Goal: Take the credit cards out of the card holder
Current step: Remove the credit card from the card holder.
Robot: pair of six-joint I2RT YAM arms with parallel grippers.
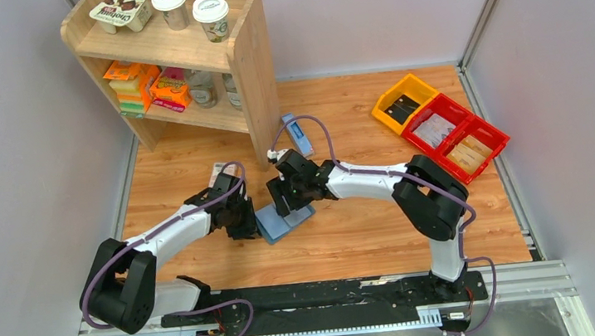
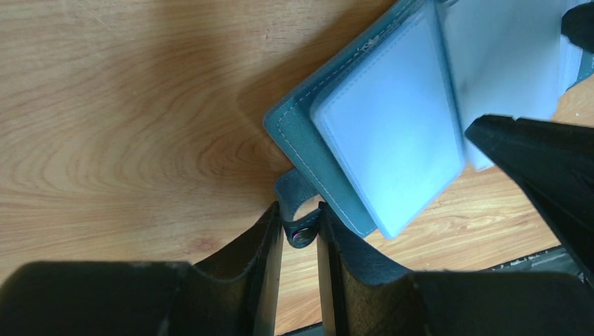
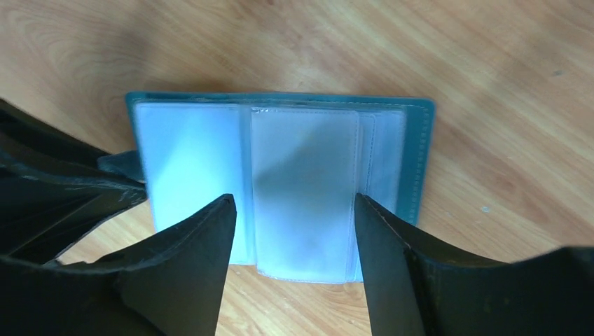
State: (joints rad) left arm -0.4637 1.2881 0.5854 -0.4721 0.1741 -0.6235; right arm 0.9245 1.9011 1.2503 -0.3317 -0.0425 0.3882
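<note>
Both arms [image 1: 175, 227] inward; left pincer [image 2: 300, 231] clenched on card holder [image 2: 392, 140] tab [image 2: 294, 192]; right pincer [image 3: 294, 199] spread above pockets [image 3: 305, 189].

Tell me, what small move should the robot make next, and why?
Probably close the right fingers on the pale middle pocket panel, which sticks out past the card holder edge. They stand open on either side of it, while the left fingers pinch the closure tab, which should steady the holder. Whether a card sits inside that panel is unclear.
</note>
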